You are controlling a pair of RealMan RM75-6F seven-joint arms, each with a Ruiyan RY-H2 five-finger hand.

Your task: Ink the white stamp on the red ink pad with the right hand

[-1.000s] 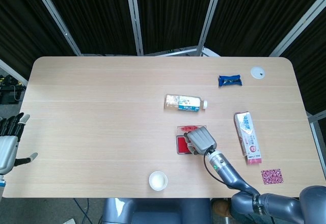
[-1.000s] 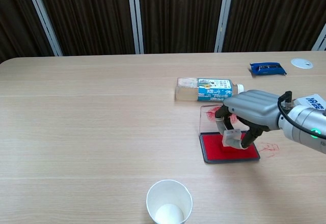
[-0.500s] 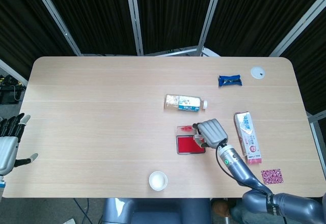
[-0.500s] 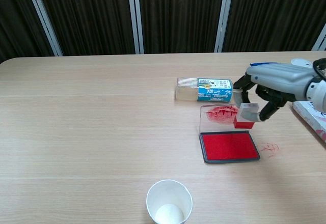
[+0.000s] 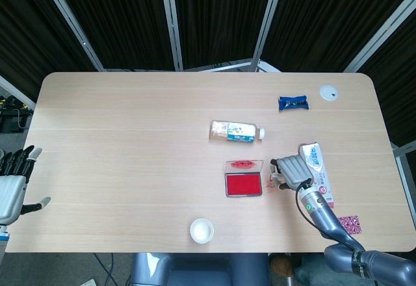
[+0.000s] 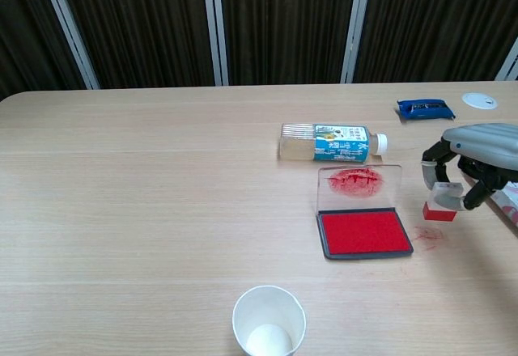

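Gripping the white stamp [image 6: 442, 201], right hand [image 6: 477, 155] fingers [image 6: 431, 170] curl downward.

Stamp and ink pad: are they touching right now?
Apart. The chest view shows the stamp held by the right hand, off to the right of the ink pad, with bare table between them.
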